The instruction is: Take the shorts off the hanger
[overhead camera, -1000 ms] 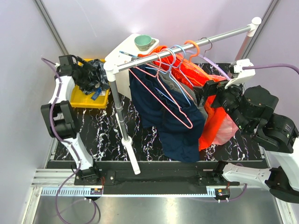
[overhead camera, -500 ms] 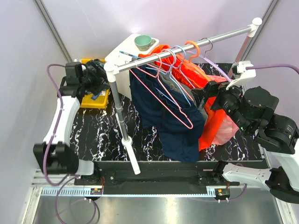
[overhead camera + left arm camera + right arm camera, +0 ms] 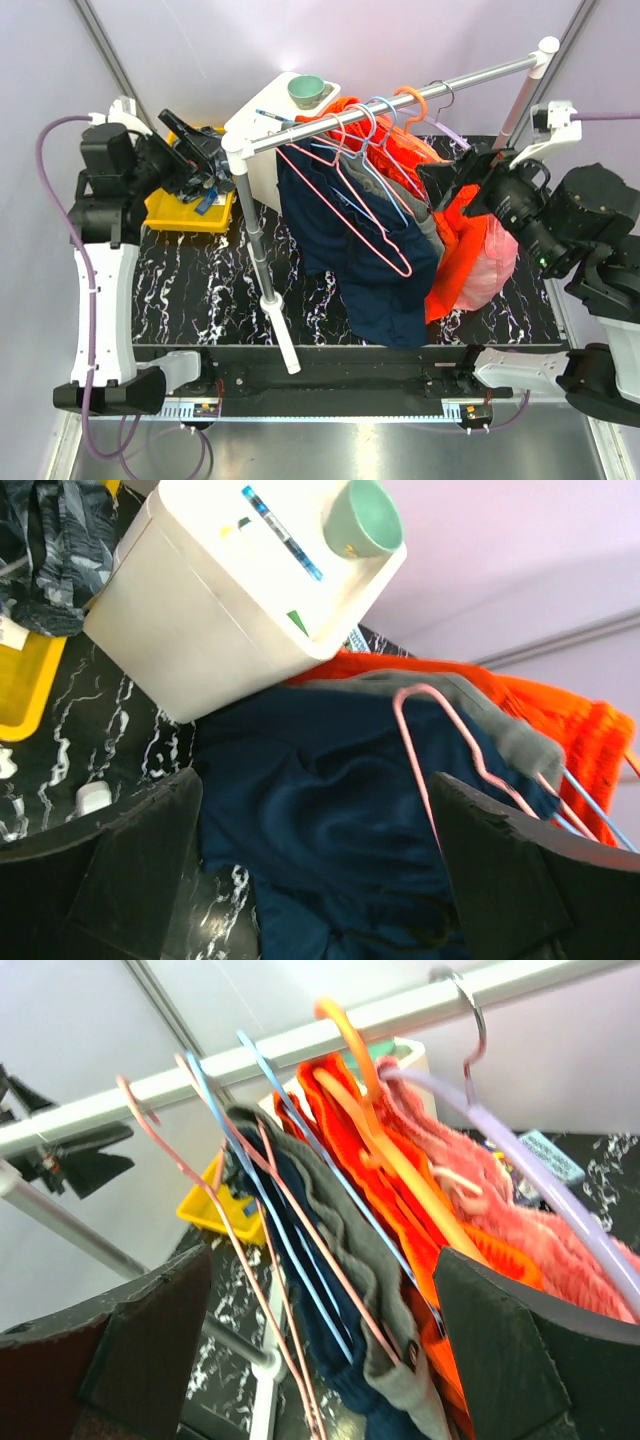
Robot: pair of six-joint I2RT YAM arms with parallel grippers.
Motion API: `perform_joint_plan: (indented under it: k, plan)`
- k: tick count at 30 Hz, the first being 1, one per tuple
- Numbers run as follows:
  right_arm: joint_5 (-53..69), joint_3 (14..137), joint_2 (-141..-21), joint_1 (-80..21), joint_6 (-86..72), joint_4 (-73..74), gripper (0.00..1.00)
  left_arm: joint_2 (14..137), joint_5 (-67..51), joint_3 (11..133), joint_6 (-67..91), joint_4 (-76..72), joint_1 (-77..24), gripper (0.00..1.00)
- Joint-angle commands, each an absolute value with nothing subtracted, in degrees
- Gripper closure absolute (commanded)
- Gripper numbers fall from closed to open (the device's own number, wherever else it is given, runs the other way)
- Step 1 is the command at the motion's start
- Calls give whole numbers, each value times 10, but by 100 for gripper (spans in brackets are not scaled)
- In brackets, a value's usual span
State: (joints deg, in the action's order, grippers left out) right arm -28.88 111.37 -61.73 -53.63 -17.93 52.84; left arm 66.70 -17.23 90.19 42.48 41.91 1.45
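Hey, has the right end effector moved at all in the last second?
Yes. The right end effector has shifted up the overhead view, ending nearer the clothes rail.

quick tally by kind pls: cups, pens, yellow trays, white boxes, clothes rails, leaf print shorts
cup: 1
pen: 1
yellow tray: 1
white box: 1
clothes rail: 1
shorts: 1
total: 6
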Motion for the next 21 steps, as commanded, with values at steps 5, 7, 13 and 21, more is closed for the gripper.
perform_joint_plan:
  k: [5,7,13,21]
  plan:
    - [-326,1212,-663,-539,-225,593,0,572,-185,1002,307,496,-25,1]
    - [-337,1239,-668,-538,-280,652,0,536,-193,995,287,496,-40,1]
    - [-344,1301,-672,-538,-397,768,0,476,-232,1024,225,495,-62,1]
    - [-343,1343,-681,-538,-381,773,0,490,-337,1071,259,474,-62,1]
